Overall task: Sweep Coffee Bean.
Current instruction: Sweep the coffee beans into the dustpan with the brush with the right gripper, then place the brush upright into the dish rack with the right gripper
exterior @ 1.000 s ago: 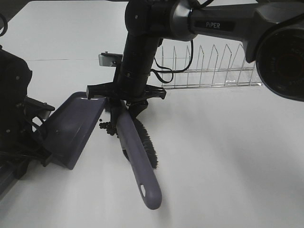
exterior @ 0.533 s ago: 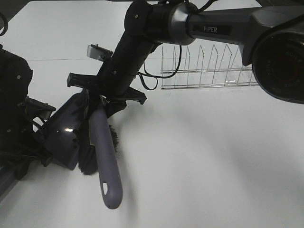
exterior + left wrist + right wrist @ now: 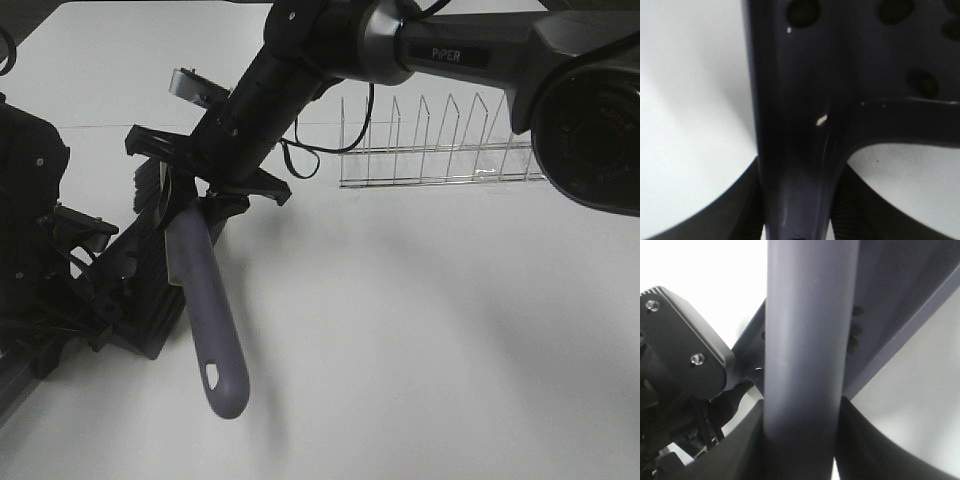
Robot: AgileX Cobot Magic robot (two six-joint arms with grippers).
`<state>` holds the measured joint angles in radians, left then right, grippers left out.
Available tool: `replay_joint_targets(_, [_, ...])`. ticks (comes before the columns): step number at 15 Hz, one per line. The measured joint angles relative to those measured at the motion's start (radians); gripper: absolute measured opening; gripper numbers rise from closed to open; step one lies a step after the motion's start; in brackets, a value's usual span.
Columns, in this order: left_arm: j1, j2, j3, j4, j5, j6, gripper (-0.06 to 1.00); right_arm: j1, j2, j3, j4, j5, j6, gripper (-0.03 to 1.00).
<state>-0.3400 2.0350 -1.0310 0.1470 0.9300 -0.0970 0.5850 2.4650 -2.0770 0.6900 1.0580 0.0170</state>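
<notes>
My right gripper reaches across to the left and is shut on the purple brush handle, which fills the right wrist view. The black bristles are over the far end of the purple dustpan. My left gripper is shut on the dustpan's handle, with a finger on each side. A few coffee beans lie inside the pan as dark spots and also show in the right wrist view. No beans show on the table in the high view.
A clear wire rack stands at the back right. The white table stretches to the right and front of the dustpan. The left arm's black wrist and gripper are at the left edge.
The right gripper has swung the brush left, from the table beside the dustpan onto the pan. The beans that lay at the pan's lip are gone from the table. The dustpan stayed put.
</notes>
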Motion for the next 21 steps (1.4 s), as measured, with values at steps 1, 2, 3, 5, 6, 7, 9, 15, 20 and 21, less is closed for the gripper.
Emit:
replay_joint_targets(1, [0.000, 0.000, 0.000, 0.000, 0.000, 0.000, 0.34, -0.021, -0.009, -0.024, -0.018, 0.040, 0.000, 0.31])
replay_joint_targets(2, [0.000, 0.000, 0.000, 0.000, 0.000, -0.001, 0.34, -0.048, -0.028, -0.050, -0.027, 0.075, 0.001, 0.31])
replay_joint_targets(3, [0.000, 0.000, 0.000, 0.000, 0.000, -0.001, 0.34, -0.060, -0.040, -0.061, -0.034, 0.091, 0.001, 0.31])
replay_joint_targets(5, [0.000, 0.000, 0.000, 0.000, 0.000, -0.002, 0.34, -0.116, -0.112, -0.081, -0.087, 0.140, 0.001, 0.31])
replay_joint_targets(6, [0.000, 0.000, 0.000, 0.000, 0.000, -0.011, 0.34, -0.157, -0.185, -0.084, -0.225, 0.158, 0.014, 0.31])
replay_joint_targets(7, [0.000, 0.000, 0.000, 0.000, 0.002, -0.017, 0.34, -0.165, -0.228, -0.076, -0.320, 0.158, 0.035, 0.31])
replay_joint_targets(9, [0.001, 0.000, 0.000, -0.004, 0.003, -0.038, 0.34, -0.167, -0.329, -0.015, -0.468, 0.159, 0.072, 0.31])
replay_joint_targets(15, [0.009, 0.000, 0.000, -0.028, 0.004, -0.073, 0.34, -0.167, -0.689, 0.485, -0.651, 0.163, 0.079, 0.31])
replay_joint_targets(20, [0.009, 0.000, 0.000, -0.056, 0.009, -0.098, 0.34, -0.167, -0.862, 0.889, -0.864, 0.176, 0.201, 0.31])
replay_joint_targets(21, [0.009, 0.000, 0.000, -0.061, 0.009, -0.098, 0.34, -0.167, -0.862, 0.902, -0.863, 0.176, 0.201, 0.31])
